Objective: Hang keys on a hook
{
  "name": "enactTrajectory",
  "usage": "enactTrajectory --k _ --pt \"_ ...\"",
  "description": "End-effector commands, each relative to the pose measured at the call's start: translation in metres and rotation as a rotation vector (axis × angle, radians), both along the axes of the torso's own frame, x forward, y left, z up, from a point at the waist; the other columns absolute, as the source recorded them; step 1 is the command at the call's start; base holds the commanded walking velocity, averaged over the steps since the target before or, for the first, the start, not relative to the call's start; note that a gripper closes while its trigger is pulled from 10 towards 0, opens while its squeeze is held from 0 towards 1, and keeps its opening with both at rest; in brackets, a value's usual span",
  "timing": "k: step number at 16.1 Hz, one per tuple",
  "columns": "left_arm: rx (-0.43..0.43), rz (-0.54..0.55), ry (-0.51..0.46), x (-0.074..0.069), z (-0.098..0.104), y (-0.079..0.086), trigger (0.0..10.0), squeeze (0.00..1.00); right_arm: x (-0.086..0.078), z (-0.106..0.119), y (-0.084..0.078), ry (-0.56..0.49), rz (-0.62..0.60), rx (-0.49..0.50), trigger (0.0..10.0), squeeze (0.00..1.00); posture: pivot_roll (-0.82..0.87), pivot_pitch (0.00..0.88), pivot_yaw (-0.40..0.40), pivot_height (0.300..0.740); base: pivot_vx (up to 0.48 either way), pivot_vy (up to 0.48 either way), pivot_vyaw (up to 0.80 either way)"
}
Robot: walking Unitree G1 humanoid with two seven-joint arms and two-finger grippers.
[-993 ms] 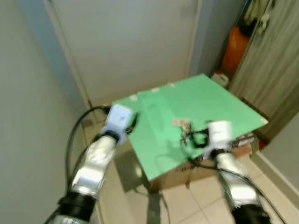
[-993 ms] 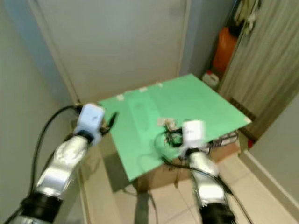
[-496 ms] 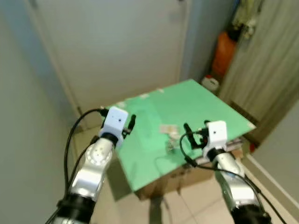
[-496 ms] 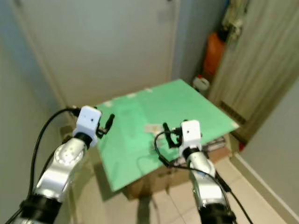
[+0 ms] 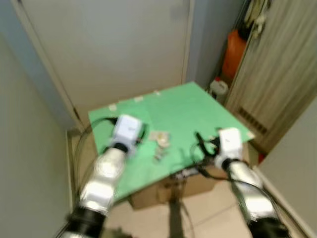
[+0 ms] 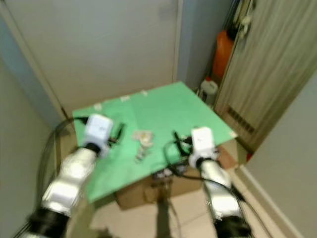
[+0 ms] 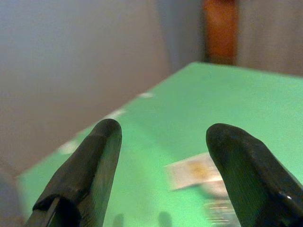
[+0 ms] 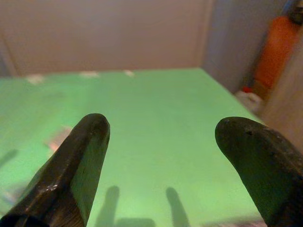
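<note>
Shifted left the whole picture, so the camera moving rather than the things: keys [image 5: 159, 146] lying on the green board [image 5: 198, 109], now seen at the board's middle with a pale tag [image 5: 159, 135] just beside them at their 12 o'clock. Blurred, so ring and blades hard to tell apart. Likely light, hard and loose-jointed, apt to slide on the smooth sheet and dangle once lifted; best pinched at the ring or the tag end, leaving the loop free for a hook. No hook made out anywhere.

Left gripper [image 5: 142, 133] hovering near the keys, at their 10 o'clock, fingers spread wide apart and empty, the tag and keys blurred between the tips in the wrist picture [image 7: 208, 172]. Right gripper [image 5: 203, 144] near at the keys' 3 o'clock, also spread wide, nothing held, aimed over bare green. Cardboard box [image 5: 193, 183] under the board; orange bottle [image 5: 233, 54] well apart at 1 o'clock.
</note>
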State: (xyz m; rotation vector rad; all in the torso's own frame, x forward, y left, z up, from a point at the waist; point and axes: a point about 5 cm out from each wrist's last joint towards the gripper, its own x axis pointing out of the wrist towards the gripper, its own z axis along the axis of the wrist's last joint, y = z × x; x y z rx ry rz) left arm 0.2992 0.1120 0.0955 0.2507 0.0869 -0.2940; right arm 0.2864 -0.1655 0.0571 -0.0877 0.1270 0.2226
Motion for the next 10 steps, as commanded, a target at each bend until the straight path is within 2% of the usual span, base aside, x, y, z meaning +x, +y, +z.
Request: enactTrajectory --k 1,4,6,10 --pt "0.000 0.028 -0.007 0.002 0.004 0.008 10.0 0.00 0.001 0.002 0.004 -0.005 0.008 0.014 10.0 0.00 -0.03 0.000 0.039 0.740 0.000 0.000 0.00" --pt "0.006 0.027 0.035 0.003 -0.005 -0.002 10.0 0.00 -0.002 0.002 0.002 0.001 0.027 -0.003 10.0 0.00 -0.05 0.000 0.012 0.740 0.000 0.000 0.00" --pt "0.037 0.111 0.050 0.013 -0.012 0.010 10.0 0.00 -0.005 0.004 -0.006 0.005 0.040 -0.026 10.0 0.00 -0.07 0.000 -0.008 0.740 0.000 0.000 0.00" --pt "-0.012 0.169 0.026 0.023 -0.006 0.018 10.0 0.00 -0.003 0.009 -0.017 0.000 0.031 -0.048 10.0 0.00 -0.08 0.000 -0.009 0.740 0.000 0.000 0.00"
